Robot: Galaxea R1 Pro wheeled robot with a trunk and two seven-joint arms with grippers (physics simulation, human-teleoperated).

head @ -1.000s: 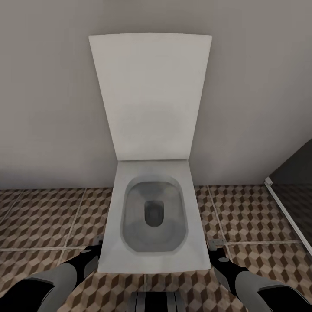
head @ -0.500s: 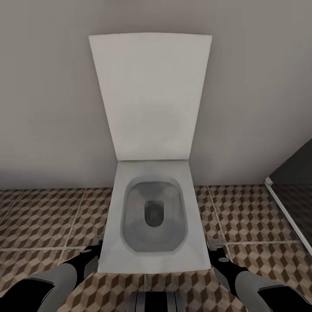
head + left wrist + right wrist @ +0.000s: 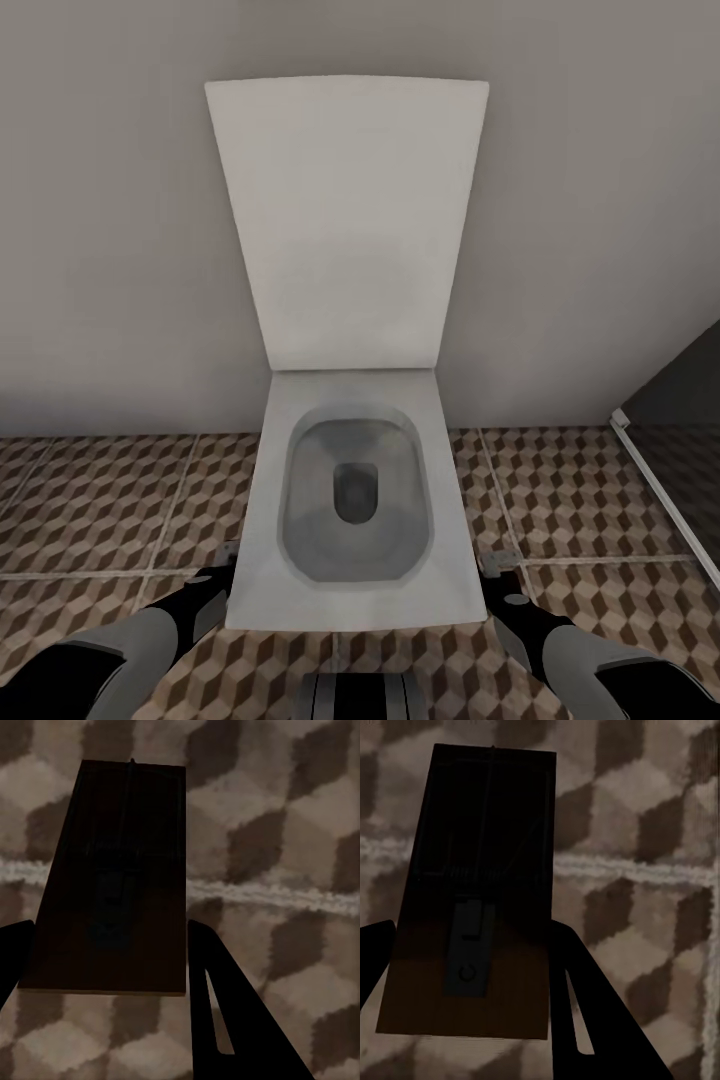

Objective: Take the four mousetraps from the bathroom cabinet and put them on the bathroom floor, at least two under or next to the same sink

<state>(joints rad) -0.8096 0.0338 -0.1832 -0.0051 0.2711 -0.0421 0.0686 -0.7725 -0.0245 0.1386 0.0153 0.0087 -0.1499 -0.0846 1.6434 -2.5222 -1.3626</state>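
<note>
clearly each hand is gripping a mousetrap: the left hand [image 3: 105, 967] is pinching one dark mousetrap [image 3: 112, 870] between its fingers [image 3: 225, 1005] above the bathroom floor [image 3: 285, 832], and the right hand [image 3: 465, 975] is clamping a second mousetrap [image 3: 480, 892] likewise. each trap's long axis is running straight out along its hand's fingers, far end pointing away. since the robot is facing the toilet [image 3: 350, 500], i judge it should be keeping both grips firm while turning toward the sink, then lowering each trap flat.
</note>
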